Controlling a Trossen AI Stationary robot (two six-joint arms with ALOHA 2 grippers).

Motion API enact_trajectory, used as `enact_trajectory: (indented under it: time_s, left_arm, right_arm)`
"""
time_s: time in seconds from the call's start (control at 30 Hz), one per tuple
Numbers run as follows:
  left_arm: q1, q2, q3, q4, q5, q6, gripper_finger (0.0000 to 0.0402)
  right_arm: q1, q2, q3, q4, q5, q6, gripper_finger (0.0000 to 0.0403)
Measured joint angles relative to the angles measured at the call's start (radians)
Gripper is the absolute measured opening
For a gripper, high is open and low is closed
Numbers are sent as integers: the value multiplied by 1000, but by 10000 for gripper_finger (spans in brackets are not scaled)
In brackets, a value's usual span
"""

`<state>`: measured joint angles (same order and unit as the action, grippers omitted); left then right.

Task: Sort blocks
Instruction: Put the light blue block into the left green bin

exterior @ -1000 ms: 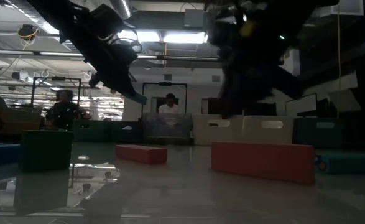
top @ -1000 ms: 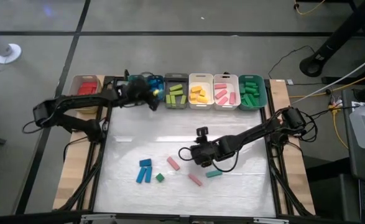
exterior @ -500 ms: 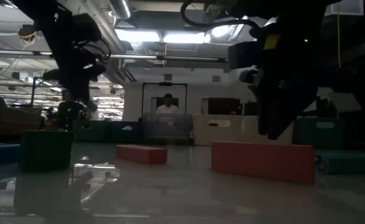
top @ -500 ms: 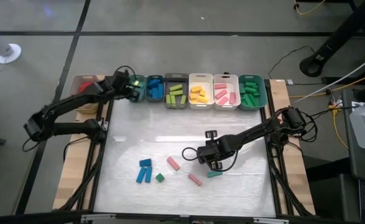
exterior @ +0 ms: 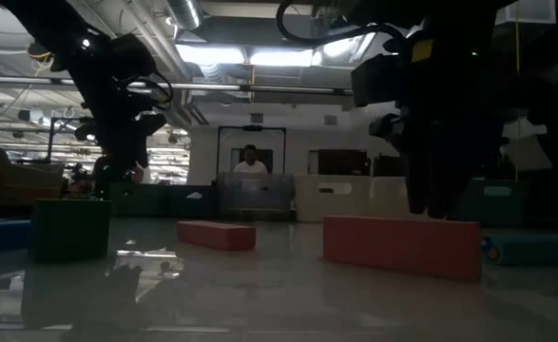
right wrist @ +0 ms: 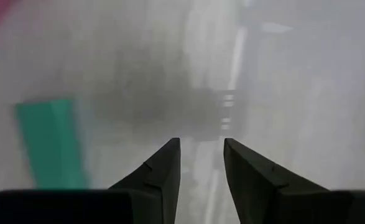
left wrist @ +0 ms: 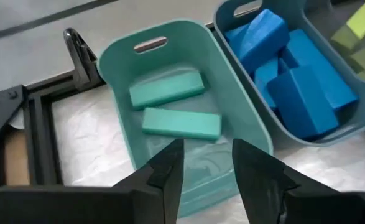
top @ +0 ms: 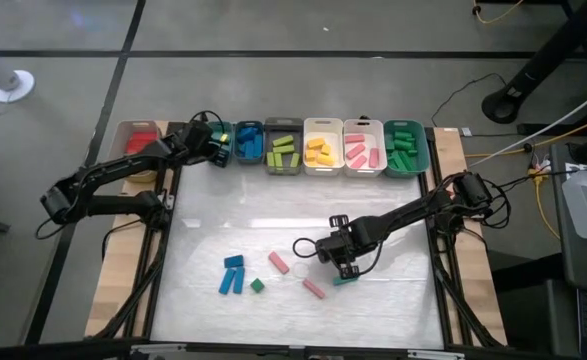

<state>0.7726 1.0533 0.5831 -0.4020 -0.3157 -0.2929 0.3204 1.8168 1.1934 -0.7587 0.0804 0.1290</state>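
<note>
Down at the near part of the table, the right gripper [top: 339, 266] hangs low over the tabletop with its 2 fingers [right wrist: 163, 168] slightly apart and nothing between them; in its wrist view a teal bar [right wrist: 51, 142] lies just off to one side, not yet inside the gap. From above, that same bar peeks out from under the gripper's near edge. My guess is it gets picked next.

Across the table, the left gripper [top: 216, 137] hovers over the teal bin [left wrist: 117, 59] at the far edge, fingers parted and empty, with 2 teal bars [left wrist: 181, 122] lying flat on the bin floor below it.

Most of the sorting looks done. The row of bins along the far edge already holds red, teal, blue, lime, yellow, pink and dark green pieces, each colour in its own bin. Left loose on the table I count 2 pink bars [top: 278, 262], 3 blue pieces [top: 231, 274] bunched together, 1 small dark green cube [top: 257, 285] and the teal bar.

The blocks look like matte foam or soft plastic, with square edges and flat faces. The bins are smooth moulded plastic with rounded corners and a slot handle. A glossy sheet covers the tabletop [top: 393, 310] and mirrors the blocks in the low view.
</note>
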Motion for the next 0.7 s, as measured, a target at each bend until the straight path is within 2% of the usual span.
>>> enact_trajectory:
  time_s: [0.2,0.27,0.33,0.5,0.7]
  left_arm:
    - [-2,-1,0,-6,50,-48,128]
    - [-2,-1,0,-6,50,-45,129]
    - [-2,-1,0,-6,50,-50,129]
    - [-2,-1,0,-7,50,-52,129]
    - [-2,-1,0,-8,51,-52,129]
  right_arm:
    - [1,0,20,-28,-246,9,122]
    - [1,0,39,-43,-286,69,122]
    - [2,0,63,-74,-297,121,122]
    - [34,0,78,-82,-313,135,122]
    - [119,14,77,-68,-190,136,122]
